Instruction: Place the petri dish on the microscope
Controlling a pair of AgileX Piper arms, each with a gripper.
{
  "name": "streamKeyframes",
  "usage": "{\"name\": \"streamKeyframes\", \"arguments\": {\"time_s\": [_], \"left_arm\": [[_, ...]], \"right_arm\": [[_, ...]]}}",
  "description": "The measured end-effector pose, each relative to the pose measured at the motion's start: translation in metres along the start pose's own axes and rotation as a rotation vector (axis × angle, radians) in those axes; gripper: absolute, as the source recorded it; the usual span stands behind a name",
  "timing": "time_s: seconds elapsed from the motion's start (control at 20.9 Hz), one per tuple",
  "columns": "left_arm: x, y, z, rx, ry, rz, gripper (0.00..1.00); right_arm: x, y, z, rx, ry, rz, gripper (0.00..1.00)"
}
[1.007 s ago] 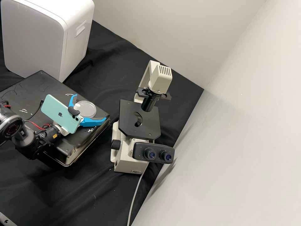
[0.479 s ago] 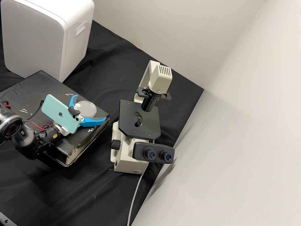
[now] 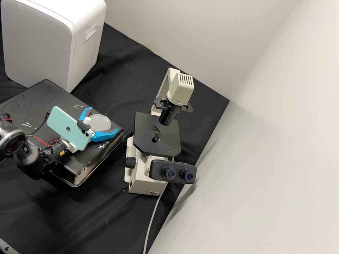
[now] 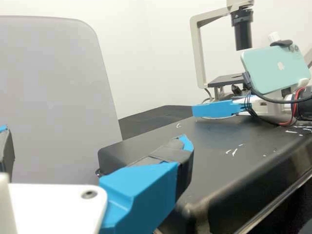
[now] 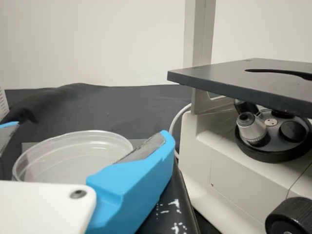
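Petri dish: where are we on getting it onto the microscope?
Done: the right tool is at the petri dish. In hand: the grasp. The dish sits on the black case, and a grip can't be confirmed. Left: lift it, carry it over and set it on the microscope stage.

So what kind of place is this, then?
Most likely a laboratory bench: a microscope stands on the black-draped table, a clear petri dish lies on a black case beside it, and a white boxy appliance sits at the back.
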Motion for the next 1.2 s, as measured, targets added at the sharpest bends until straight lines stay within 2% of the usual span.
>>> {"name": "streamKeyframes", "arguments": {"time_s": [0.34,0.53,1.01,1.2], "left_arm": [[0.0,0.0002,-0.002,0.0,0.014,0.001,1.0],[0.0,0.0003,-0.004,-0.001,0.02,0.001,1.0],[0.0,0.0003,-0.005,-0.001,0.026,0.002,1.0],[0.0,0.0003,-0.005,-0.001,0.026,0.002,1.0]], "right_arm": [[0.0,0.007,0.006,0.047,0.001,-0.001,0.0],[0.0,0.009,0.005,0.063,0.008,-0.001,0.0],[0.0,0.009,0.005,0.063,0.007,0.001,0.0],[-0.003,0.016,0.001,0.06,0.023,0.018,0.0]]}}
